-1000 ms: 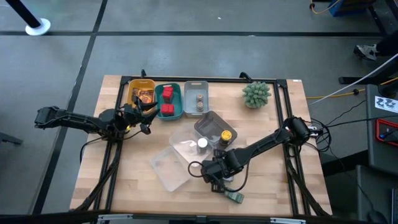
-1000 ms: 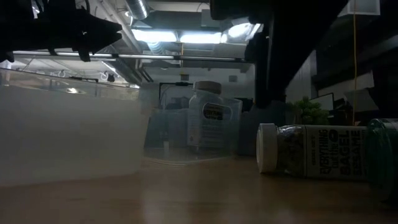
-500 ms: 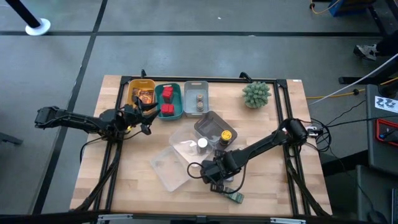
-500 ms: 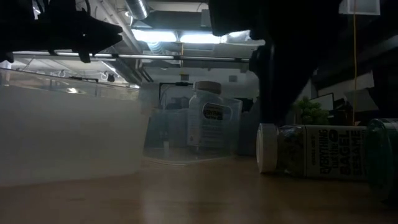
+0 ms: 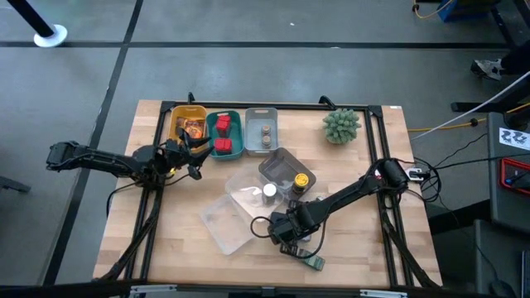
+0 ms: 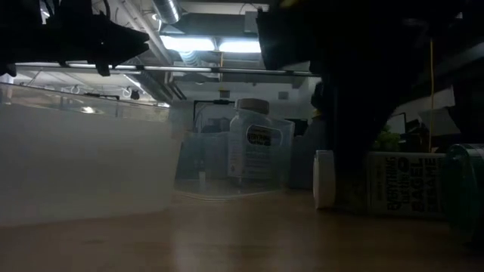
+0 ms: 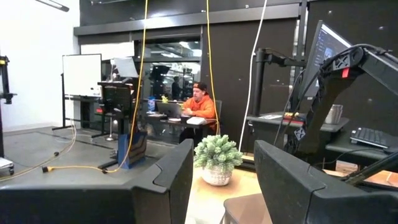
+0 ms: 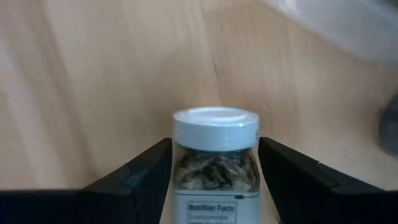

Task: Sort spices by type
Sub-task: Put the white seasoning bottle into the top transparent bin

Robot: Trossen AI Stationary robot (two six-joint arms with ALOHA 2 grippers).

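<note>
The white-capped jar (image 8: 215, 155) lies on its side near the counter's (image 5: 174, 240) front edge, between the right gripper's (image 8: 215, 174) open fingers, untouched. Rigid, light, probably slick; grip mid-body, below the cap.

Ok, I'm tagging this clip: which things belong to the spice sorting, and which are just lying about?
Job: orange packets, red cubes, small brown jars, white-capped bottle, yellow-lidded jar, green-capped jar, seasoning jar between the right gripper fingers.
Lying about: spiky green plant, clear tray.
</note>
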